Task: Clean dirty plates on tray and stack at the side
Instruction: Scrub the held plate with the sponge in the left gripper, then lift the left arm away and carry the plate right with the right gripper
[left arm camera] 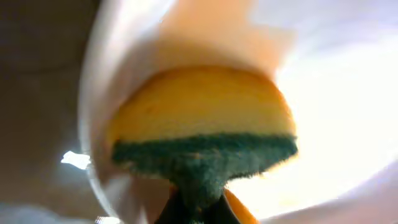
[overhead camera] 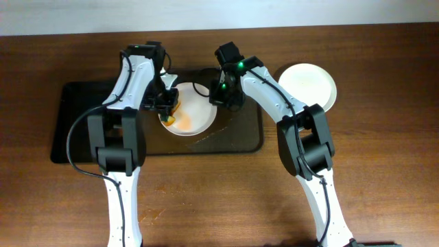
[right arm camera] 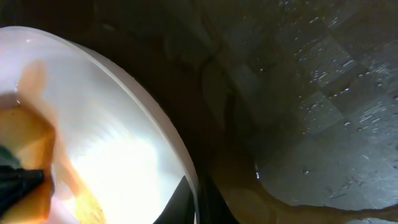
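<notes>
Over plate [overhead camera: 199, 113] | sponge [left arm camera: 202, 115] crosswise, left hand [overhead camera: 168, 108] | yellow side outward

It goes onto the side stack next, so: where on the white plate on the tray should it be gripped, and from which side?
Grip the plate by its upturned rim at the right edge, coming from the right. The rim stands up off the tray, so jaws can straddle it, as the right gripper does. The sponge and left gripper fill the left side.

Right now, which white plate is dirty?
The plate on the black tray: orange smears, sponge pressed into it. The other plate, on the wooden table, looks clean.
</notes>
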`<state>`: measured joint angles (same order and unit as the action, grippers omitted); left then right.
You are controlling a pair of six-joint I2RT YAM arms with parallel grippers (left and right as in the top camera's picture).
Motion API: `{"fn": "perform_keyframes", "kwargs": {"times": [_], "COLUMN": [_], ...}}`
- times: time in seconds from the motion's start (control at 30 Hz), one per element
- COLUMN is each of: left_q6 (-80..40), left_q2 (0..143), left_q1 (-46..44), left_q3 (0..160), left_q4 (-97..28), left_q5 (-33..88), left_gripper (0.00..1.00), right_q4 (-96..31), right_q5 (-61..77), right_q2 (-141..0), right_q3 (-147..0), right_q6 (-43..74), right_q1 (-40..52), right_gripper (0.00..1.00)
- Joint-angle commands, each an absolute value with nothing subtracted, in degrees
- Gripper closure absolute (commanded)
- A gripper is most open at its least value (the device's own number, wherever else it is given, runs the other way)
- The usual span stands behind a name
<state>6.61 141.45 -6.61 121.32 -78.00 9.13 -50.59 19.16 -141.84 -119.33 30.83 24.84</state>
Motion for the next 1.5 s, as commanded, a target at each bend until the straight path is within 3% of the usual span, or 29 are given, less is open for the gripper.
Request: {"fn": "perform_keyframes", "kwargs": {"times": [0.0, 0.2, 0.43, 0.57, 0.67, 0.7, 0.8, 0.93, 1.03, 1.07, 1.1, 1.27, 1.47], "left_q6": [12.5, -0.3, -10.9, -13.0, -14.3, -14.2, -11.8, -11.7, -11.7, -11.7, -11.7, -11.7, -11.7], "left_q2": [143.9, 144.0, 144.0, 143.4, 142.3, 142.2, 142.2, 142.6, 142.6, 142.6, 142.6, 142.6, 142.6], "left_q1": [-6.7, -7.0, -7.2, -8.1, -8.4, -8.3, -7.9, -7.0, -7.1, -7.1, -7.1, -6.9, -6.4], "left_q3": [121.1, 121.1, 121.2, 125.1, 136.3, 140.8, 149.6, 149.1, 147.8, 147.8, 147.8, 147.8, 147.8], "left_q4": [-74.8, -65.8, -53.1, -56.4, -67.5, -71.7, -79.4, -81.7, -80.6, -80.6, -80.4, -80.0, -79.5], "left_q5": [23.4, 19.0, -8.6, -11.6, -7.2, -7.0, -7.1, -6.7, -6.7, -6.7, -6.7, -6.9, -6.9], "left_gripper": [1.0, 1.0, 1.0, 1.0, 1.0, 1.0, 1.0, 1.0, 1.0, 1.0, 1.0, 1.0, 1.0], "right_q4": [-50.6, -50.6, -50.6, -50.6, -50.5, -50.3, -48.9, -46.3, -44.7, -44.8, -45.3, -49.9, -59.3], "right_q5": [17.0, 17.0, 17.0, 16.9, 16.6, 16.5, 16.6, 17.4, 17.4, 17.5, 18.7, 23.0, 2.0], "right_q2": [-142.9, -142.9, -142.9, -142.9, -142.9, -142.9, -142.9, -142.9, -142.9, -142.9, -142.9, -139.6, -128.6], "right_q3": [-119.6, -119.6, -119.6, -119.6, -119.6, -119.6, -119.6, -119.6, -119.6, -119.6, -119.6, -120.7, -121.5], "right_q6": [31.9, 31.9, 31.9, 31.9, 31.9, 31.9, 31.7, 30.2, 30.2, 30.2, 30.2, 23.0, 21.2], "right_q1": [24.0, 24.0, 24.0, 24.0, 24.0, 24.0, 23.8, 23.5, 23.6, 23.6, 23.6, 22.2, 22.7], "right_gripper": [0.96, 0.96, 0.96, 0.96, 0.96, 0.94, 0.68, 0.65, 0.75, 0.89, 0.96, 0.96, 0.96]}}
